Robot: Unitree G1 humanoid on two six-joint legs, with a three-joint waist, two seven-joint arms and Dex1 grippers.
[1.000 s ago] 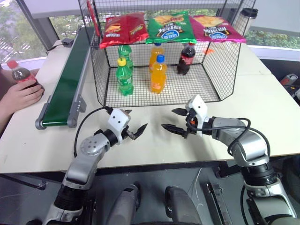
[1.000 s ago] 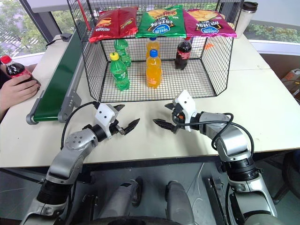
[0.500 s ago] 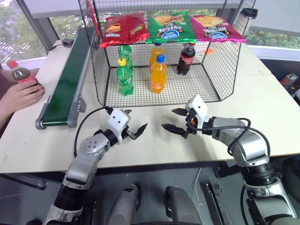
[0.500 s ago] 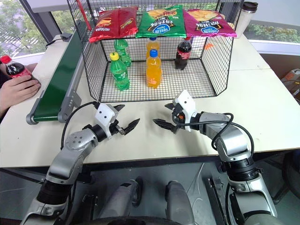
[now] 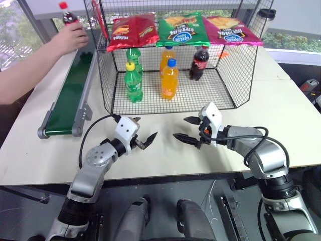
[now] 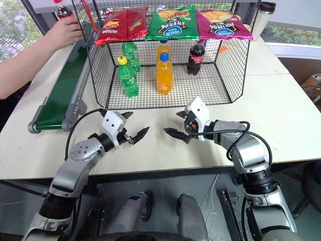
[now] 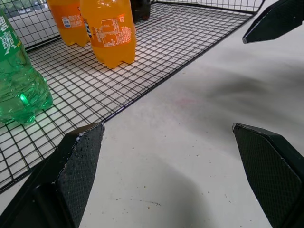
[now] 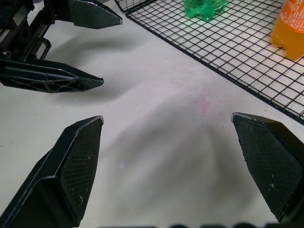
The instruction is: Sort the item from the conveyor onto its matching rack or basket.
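A person's hand (image 5: 74, 36) holds the item, a small cola bottle (image 5: 68, 15) with a red cap, over the far end of the dark-green conveyor (image 5: 69, 95). Whether it touches the belt I cannot tell. The black wire basket (image 5: 206, 95) stands in the middle of the table, right of the belt. My left gripper (image 5: 146, 127) and right gripper (image 5: 180, 127) hover open over the bare table in front of the basket, tips facing each other, nothing between the fingers (image 7: 76, 161). Both are far from the bottle.
Inside the basket stand two green bottles (image 5: 133, 83), two orange bottles (image 5: 169, 80) and another cola bottle (image 5: 199, 63). Chip bags (image 5: 181, 28) lie on the slanted top shelf. A lidded cup (image 5: 264, 20) stands at the back right. The person's forearm (image 5: 25, 75) reaches in from the left.
The person's hand has carried the cola bottle from the table's left edge up to the conveyor's far end. Both of my grippers have stayed still and open.
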